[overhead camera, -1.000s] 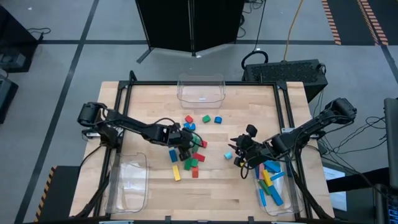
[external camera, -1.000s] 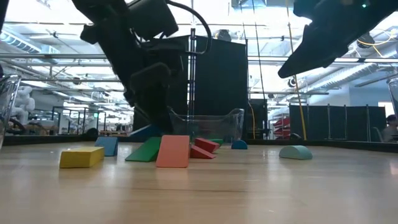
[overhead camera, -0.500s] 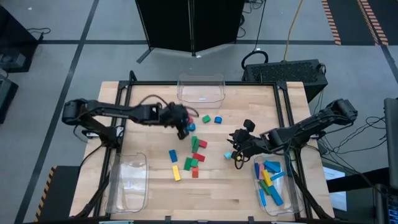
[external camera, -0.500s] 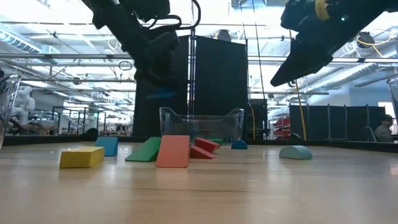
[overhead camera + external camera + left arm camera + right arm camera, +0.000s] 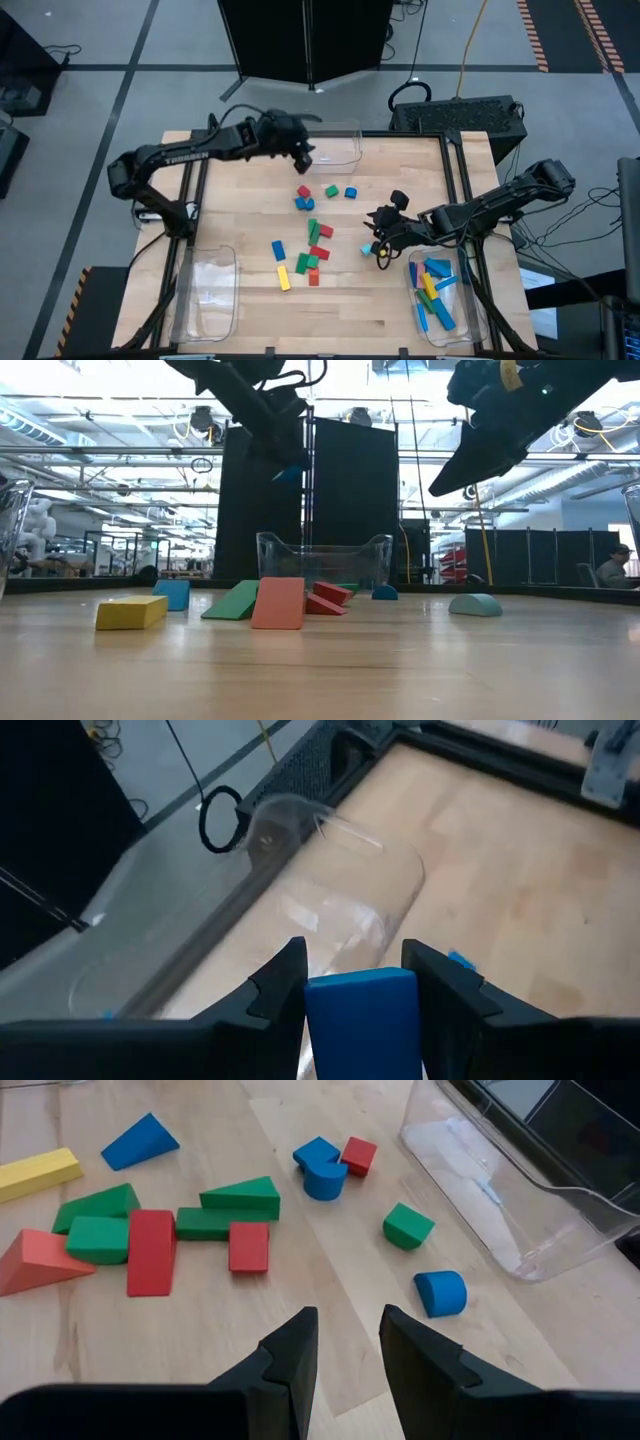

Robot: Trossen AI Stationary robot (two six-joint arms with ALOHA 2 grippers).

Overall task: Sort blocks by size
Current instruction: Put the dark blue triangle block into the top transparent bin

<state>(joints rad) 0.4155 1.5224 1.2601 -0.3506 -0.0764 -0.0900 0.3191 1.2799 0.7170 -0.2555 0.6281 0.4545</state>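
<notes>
Wooden tabletop [image 5: 230,195] is strewn mid-way with loose blocks [image 5: 308,250]. Beside them the right gripper [image 5: 381,244] is hung, fingers narrowly parted and empty. Farther back, a blue block [image 5: 361,1017] is clamped by the left gripper [image 5: 304,157] beside the clear bin [image 5: 324,141].

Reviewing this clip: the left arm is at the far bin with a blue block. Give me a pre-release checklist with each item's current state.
1. Grip: left gripper shut on the blue block - ok.
2. Position: left gripper at the far clear bin's left edge, not centred over it - not ok.
3. Bin contents: looks empty - ok.
4. Right gripper, open, far from that bin beside the cyan block - ok.
5. Whether this bin suits the block's size - cannot tell.
</notes>
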